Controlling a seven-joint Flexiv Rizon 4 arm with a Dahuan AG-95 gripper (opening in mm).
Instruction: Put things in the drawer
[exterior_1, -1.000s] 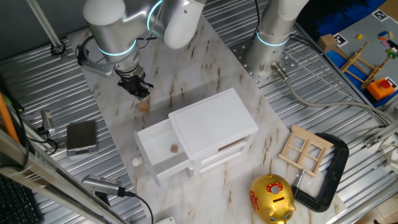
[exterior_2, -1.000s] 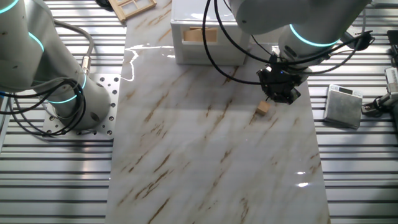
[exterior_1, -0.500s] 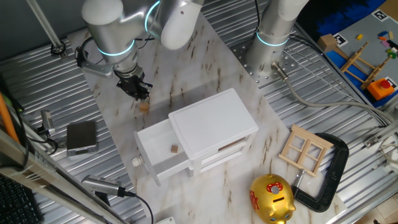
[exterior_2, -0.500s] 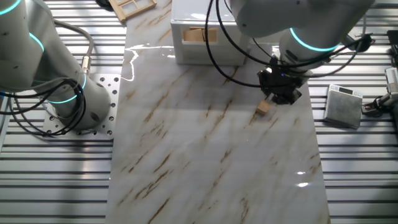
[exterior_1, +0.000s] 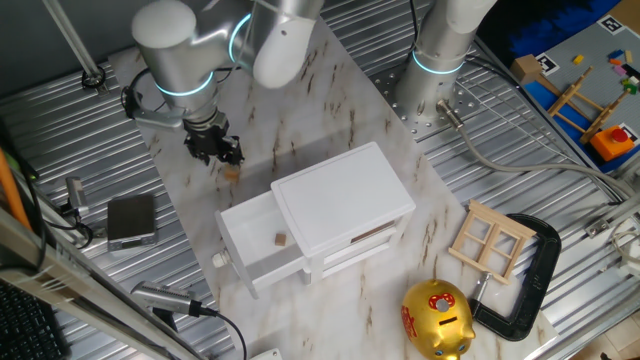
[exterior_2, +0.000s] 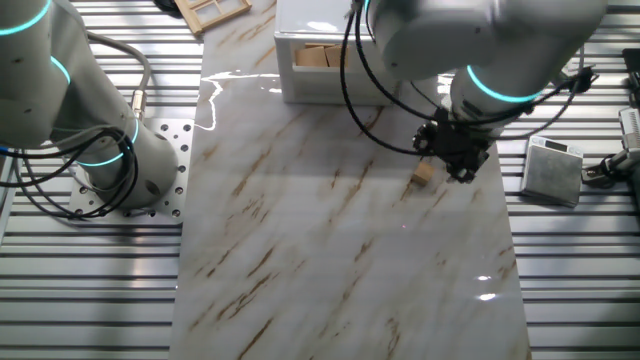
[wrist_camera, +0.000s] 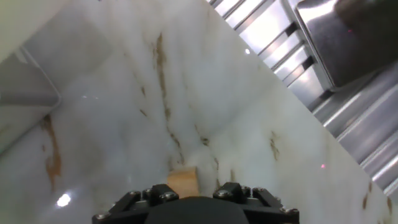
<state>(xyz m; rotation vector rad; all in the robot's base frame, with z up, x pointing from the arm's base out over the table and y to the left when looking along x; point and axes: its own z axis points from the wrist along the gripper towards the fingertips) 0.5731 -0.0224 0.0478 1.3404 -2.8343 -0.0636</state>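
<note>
A tiny light-brown wooden block (exterior_1: 232, 171) lies on the marble table top, left of the white cabinet (exterior_1: 345, 195). It also shows in the other fixed view (exterior_2: 424, 173) and in the hand view (wrist_camera: 182, 182). My gripper (exterior_1: 211, 151) hangs low just beside this block, slightly apart from it, and looks open and empty; it shows too in the other fixed view (exterior_2: 459, 160). The upper drawer (exterior_1: 236, 226) is pulled out, with its round knob (exterior_1: 218, 260) at the front. One small block (exterior_1: 281, 240) lies inside it.
A gold piggy bank (exterior_1: 437, 320), a wooden window frame (exterior_1: 489, 240) and a black clamp (exterior_1: 528, 275) lie right of the cabinet. A grey box (exterior_1: 131, 219) sits off the marble on the left. A second arm's base (exterior_1: 438, 60) stands at the back.
My gripper has moved a little lower and turned slightly. The block on the table has not moved.
</note>
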